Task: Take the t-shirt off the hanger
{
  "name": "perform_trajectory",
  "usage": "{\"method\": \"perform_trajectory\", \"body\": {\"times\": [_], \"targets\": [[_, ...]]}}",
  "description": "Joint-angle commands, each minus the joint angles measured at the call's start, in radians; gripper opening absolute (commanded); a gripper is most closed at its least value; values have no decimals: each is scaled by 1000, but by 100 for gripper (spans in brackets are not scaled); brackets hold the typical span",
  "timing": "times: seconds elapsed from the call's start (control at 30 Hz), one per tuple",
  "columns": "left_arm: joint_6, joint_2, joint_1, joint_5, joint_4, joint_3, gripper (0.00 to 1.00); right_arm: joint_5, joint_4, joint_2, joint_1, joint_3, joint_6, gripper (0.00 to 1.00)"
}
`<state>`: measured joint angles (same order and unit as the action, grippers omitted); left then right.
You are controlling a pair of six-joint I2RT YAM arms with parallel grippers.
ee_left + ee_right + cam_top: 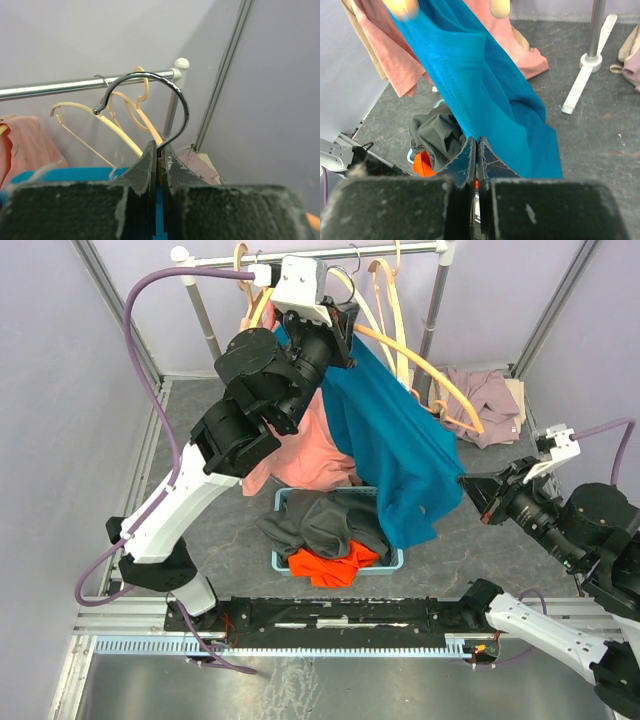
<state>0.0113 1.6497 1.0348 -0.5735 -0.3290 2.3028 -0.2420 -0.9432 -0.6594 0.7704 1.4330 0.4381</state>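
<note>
Left fingers (142,170) clamping hanger hook (181,97), right fingers (463,161) pinching t-shirt (480,75)

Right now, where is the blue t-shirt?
In the top view the blue t-shirt hangs at centre from the hanger held by the left gripper, above the basket; the right gripper pinches its right edge.

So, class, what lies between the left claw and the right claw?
The blue t-shirt, on the hanger in the left claw, sloping down to the right claw; the top view shows it.
</note>
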Motion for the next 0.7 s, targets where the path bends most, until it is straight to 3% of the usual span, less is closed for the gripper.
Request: {"method": "perform_trajectory", "body": {"times": [0.0, 0.2, 0.33, 0.43, 0.57, 0.67], "targets": [[-37, -49, -5, -49, 200, 58, 3, -45, -15, 45, 1, -50, 51, 1], [-17, -41, -5, -32, 208, 74, 3, -39, -29, 11, 1, -14, 53, 2], [-20, -69, -4, 78, 207, 9, 3, -51, -40, -27, 1, 66, 1, 23], [-34, -102, -5, 162, 200, -61, 3, -100, -78, -66, 1, 172, -46, 31], [-53, -135, -5, 220, 170, -130, 3, -201, -151, -109, 1, 290, -82, 34], [-62, -141, -4, 246, 110, -142, 3, -247, -143, -122, 1, 353, -107, 45]]}}
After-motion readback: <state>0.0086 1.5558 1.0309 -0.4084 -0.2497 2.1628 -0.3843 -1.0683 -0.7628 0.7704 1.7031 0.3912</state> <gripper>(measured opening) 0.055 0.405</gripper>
